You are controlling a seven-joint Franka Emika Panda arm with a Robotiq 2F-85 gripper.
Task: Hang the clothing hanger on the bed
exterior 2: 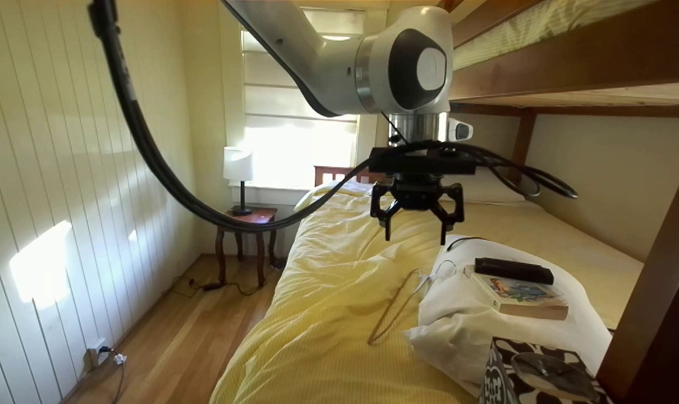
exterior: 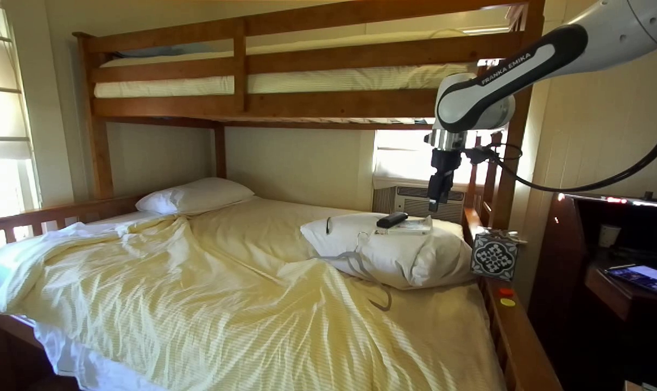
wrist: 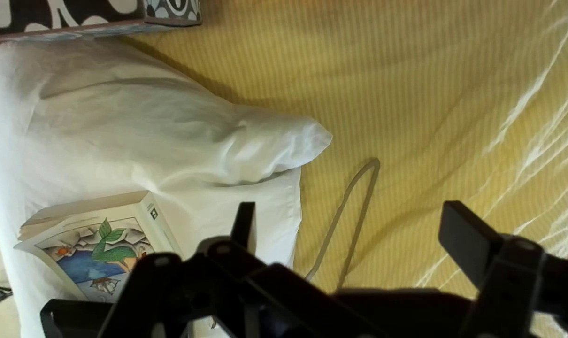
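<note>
Yellow sheet [wrist: 429,103] lies under the thin hanger [wrist: 359,225], at lower centre of the wrist view, so we fear our spread jaws, if lowered there, could pinch both together.

"franka emika" on the robot arm [exterior: 529,64], tiny illegible print on a book spine [wrist: 161,226]

The arm [exterior: 605,46] is pale grey, with small dark spots [exterior: 623,38] and a long black panel [exterior: 567,42] lettered "FRANKA EMIKA" in white. Its rounded joint [exterior 2: 380,70] bears a black oval [exterior 2: 402,68] around a pale cap [exterior 2: 431,68]. The collar [exterior 2: 418,128] is shiny metal; the hand [exterior 2: 415,240] is black, with 2 blocky fingers [wrist: 468,240]. A thick cable [exterior 2: 155,164] is black too.
</note>
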